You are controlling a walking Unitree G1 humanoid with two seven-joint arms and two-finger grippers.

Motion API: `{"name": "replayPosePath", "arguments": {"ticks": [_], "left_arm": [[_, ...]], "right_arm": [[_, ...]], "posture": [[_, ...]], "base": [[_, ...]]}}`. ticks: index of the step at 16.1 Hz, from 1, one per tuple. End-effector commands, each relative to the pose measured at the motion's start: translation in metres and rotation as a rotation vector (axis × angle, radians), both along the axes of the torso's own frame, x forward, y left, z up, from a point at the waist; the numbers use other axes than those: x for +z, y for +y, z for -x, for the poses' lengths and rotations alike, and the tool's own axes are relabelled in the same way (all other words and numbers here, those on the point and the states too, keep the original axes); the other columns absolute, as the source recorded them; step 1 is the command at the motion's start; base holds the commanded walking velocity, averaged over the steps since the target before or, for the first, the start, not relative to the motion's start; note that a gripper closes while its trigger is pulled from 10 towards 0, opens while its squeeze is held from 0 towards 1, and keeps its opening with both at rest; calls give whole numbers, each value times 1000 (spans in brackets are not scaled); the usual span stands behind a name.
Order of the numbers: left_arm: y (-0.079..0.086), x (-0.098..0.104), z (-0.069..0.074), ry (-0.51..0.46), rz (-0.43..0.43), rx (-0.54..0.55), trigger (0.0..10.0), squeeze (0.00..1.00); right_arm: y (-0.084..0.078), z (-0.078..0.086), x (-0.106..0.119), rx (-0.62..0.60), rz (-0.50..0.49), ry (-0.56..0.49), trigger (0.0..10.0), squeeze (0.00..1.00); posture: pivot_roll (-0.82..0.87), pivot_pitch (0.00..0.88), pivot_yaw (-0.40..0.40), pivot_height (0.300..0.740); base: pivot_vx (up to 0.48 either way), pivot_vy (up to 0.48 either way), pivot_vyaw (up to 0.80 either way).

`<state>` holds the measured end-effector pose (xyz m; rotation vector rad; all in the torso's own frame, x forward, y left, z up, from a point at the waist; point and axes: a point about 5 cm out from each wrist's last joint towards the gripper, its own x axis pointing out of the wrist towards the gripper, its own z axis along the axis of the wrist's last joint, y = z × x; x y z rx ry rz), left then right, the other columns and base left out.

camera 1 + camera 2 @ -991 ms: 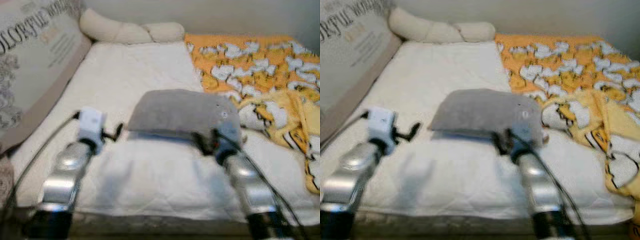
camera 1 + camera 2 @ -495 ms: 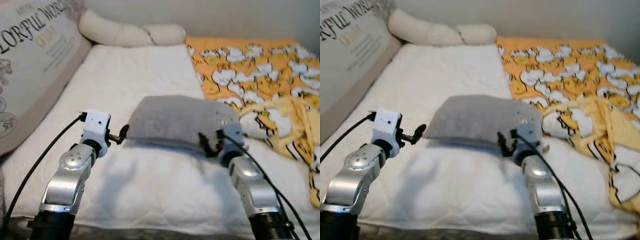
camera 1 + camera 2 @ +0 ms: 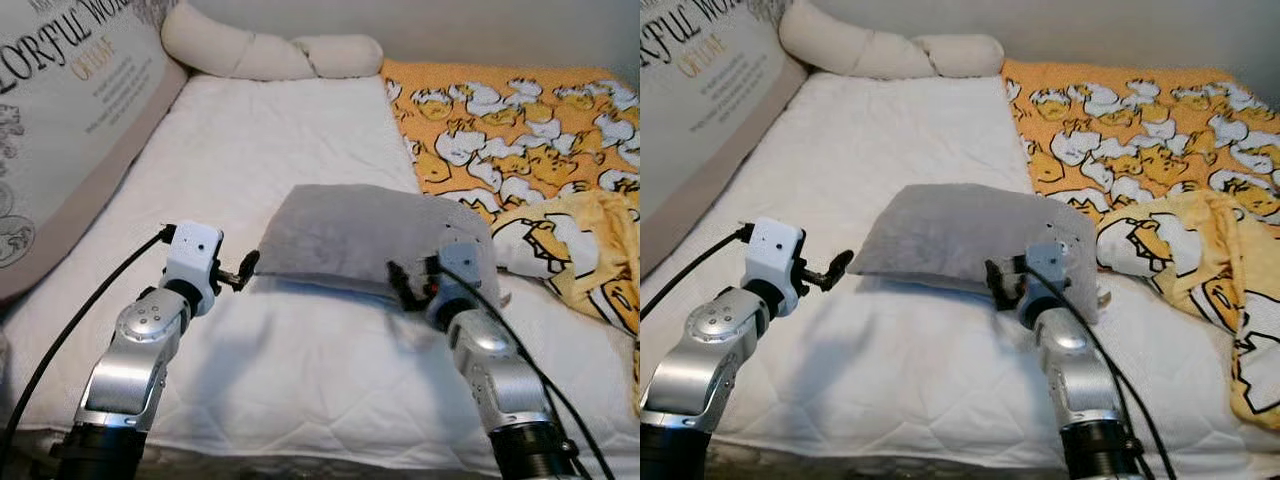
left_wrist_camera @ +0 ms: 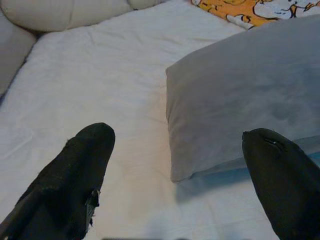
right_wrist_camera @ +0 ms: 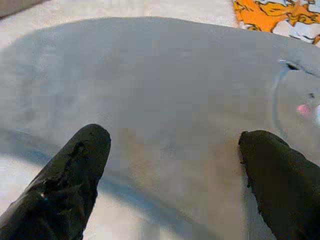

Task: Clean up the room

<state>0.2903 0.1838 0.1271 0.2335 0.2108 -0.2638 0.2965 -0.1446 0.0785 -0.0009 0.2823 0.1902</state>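
At the far left a large printed cushion [image 3: 60,130] leans along the edge of the bed [image 3: 300,360], and a cream bolster [image 3: 260,55] lies across the head of the white quilted mattress. The left gripper [image 3: 243,270] reaches in low over the mattress, its jaws spread wide and holding nothing; in the left wrist view the near left corner of the grey pillow [image 4: 240,100] sits between the two black fingers [image 4: 75,175], not yet touched. The pillow lies flat in the middle of the bed, stretching from the left jaws across to the right ones. The right gripper [image 3: 410,287] is at the pillow's near right edge, its jaws also wide apart and empty, with the grey fabric directly ahead of them. Beyond the right jaws, an orange and yellow duck-print blanket [image 3: 540,150] lies rumpled over the right side of the bed.
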Motion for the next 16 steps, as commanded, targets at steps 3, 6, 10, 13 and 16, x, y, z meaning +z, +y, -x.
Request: {"name": "replayPosePath", "arguments": {"ticks": [3, 6, 10, 13, 16], "left_arm": [[0, 3, 1, -6, -27, -20, 10000, 0], [-6, 2, 9, 20, -81, -133, 10000, 0], [-16, -3, 17, 48, -113, -214, 10000, 0], [-19, -2, 21, 58, -136, -262, 10000, 0], [-13, -1, 22, 65, -145, -249, 10000, 0]], "right_arm": [[-5, -3, 5, -39, -28, -18, 10000, 0], [-26, -6, 7, -154, 10, -11, 10000, 0], [-74, -20, 8, -354, 88, -5, 10000, 0], [-90, -26, -6, -327, 179, 115, 10000, 0], [-53, -23, -15, 28, 35, 195, 10000, 0]], "posture": [[96, 0, 10, 740], [81, 0, 22, 740], [74, 0, 35, 740], [93, 0, 23, 740], [101, 0, 18, 740]], "base": [[0, 0, 0], [0, 0, 0], [0, 0, 0], [0, 0, 0], [0, 0, 0]]}}
